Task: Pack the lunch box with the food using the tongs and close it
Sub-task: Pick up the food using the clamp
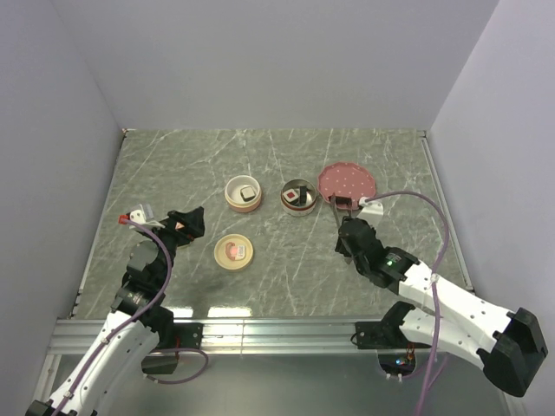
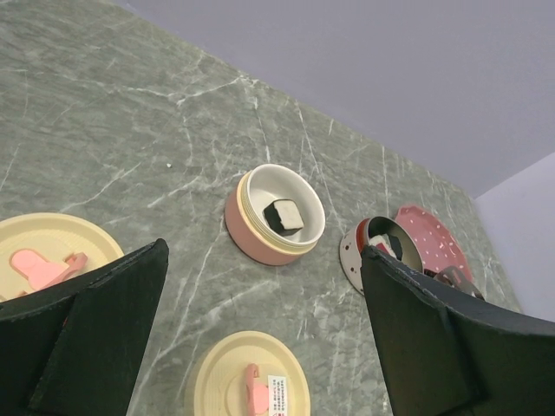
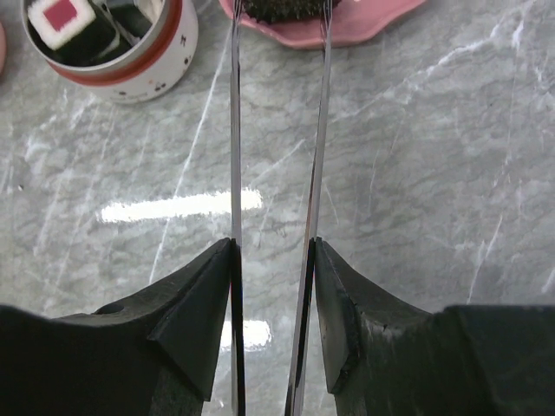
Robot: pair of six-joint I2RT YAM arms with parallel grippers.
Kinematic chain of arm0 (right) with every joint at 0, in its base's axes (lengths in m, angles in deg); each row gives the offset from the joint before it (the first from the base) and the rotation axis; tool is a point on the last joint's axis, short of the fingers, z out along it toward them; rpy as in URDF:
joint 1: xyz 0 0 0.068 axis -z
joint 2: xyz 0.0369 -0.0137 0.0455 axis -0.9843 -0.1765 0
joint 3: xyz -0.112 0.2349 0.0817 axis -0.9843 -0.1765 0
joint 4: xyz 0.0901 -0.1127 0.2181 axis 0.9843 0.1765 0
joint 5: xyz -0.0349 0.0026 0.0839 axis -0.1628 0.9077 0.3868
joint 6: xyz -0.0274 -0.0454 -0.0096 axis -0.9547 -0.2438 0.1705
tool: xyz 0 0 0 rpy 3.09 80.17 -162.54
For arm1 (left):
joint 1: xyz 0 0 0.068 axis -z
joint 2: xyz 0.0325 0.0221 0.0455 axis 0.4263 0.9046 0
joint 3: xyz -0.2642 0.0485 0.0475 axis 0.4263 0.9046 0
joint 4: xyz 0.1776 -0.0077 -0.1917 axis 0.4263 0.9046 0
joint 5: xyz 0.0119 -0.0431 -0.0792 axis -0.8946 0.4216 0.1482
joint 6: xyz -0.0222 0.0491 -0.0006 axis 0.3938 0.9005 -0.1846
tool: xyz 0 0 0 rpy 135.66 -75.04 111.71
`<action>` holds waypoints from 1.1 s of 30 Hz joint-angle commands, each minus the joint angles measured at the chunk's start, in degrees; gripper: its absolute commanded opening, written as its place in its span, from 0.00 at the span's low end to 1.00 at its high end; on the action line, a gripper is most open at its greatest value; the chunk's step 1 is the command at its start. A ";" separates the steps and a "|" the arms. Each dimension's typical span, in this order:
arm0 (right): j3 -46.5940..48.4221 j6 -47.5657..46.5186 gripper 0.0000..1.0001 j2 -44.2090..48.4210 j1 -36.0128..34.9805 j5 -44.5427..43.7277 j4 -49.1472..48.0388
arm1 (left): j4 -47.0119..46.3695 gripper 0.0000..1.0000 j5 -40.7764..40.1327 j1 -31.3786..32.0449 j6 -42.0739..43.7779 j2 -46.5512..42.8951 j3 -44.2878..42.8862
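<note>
On the left, we see the left arm folded at the elbow, wrist raised above the grey marbled tabletop (image 1: 286,277). The left end effector (image 1: 184,224) is spread wide and holds nothing. Just to its right lies a round cream lid with a pink emblem (image 1: 234,251).

Beyond it sit a pink round bowl with a cream inside (image 1: 244,194), carrying one dark-rimmed square food piece (image 2: 284,215), and a white round container with a red band (image 3: 130,61), holding a red-centred white food piece (image 3: 61,17).

On the right, the right arm stretches low toward the pink dotted plate (image 1: 351,178). The right end effector (image 3: 273,247) pinches the thin dark metal tongs (image 3: 234,130). Their arms stand slightly apart and run up to a dark food piece (image 3: 282,7) at the plate's near edge.
</note>
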 commanded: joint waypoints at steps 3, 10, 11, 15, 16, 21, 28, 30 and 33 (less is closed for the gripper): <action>0.49 -3.29 0.49 0.23 2.75 1.72 -6.26 | -2.00 1.00 0.76 0.14 0.02 -0.12 -0.09; 2.68 -6.20 0.49 -4.07 5.73 4.71 -9.16 | -2.09 1.00 0.76 0.14 0.02 0.15 0.00; 2.77 -6.20 0.49 -4.43 5.91 4.80 -9.51 | -2.00 0.99 0.76 0.14 0.11 0.06 0.00; 1.72 -5.15 0.49 -4.88 5.91 5.15 -9.96 | -2.35 0.99 0.67 0.14 0.02 0.06 0.00; 1.37 -4.97 0.49 -4.26 5.91 5.41 -10.13 | -2.44 0.99 0.67 0.05 0.11 0.15 0.17; 1.19 -5.76 0.49 -4.17 6.44 5.86 -11.36 | -3.14 1.00 1.02 0.05 0.29 1.20 0.17; 5.05 -6.72 0.49 -11.36 8.02 5.77 -12.68 | -2.79 0.99 0.76 0.14 0.29 0.77 0.26; 5.58 -7.16 0.49 -12.78 8.99 6.47 -13.73 | -2.70 0.99 0.67 0.05 0.20 0.15 0.35; 6.90 -7.69 0.49 -15.33 10.04 6.39 -14.35 | -2.61 0.99 0.50 0.14 0.11 -0.03 0.26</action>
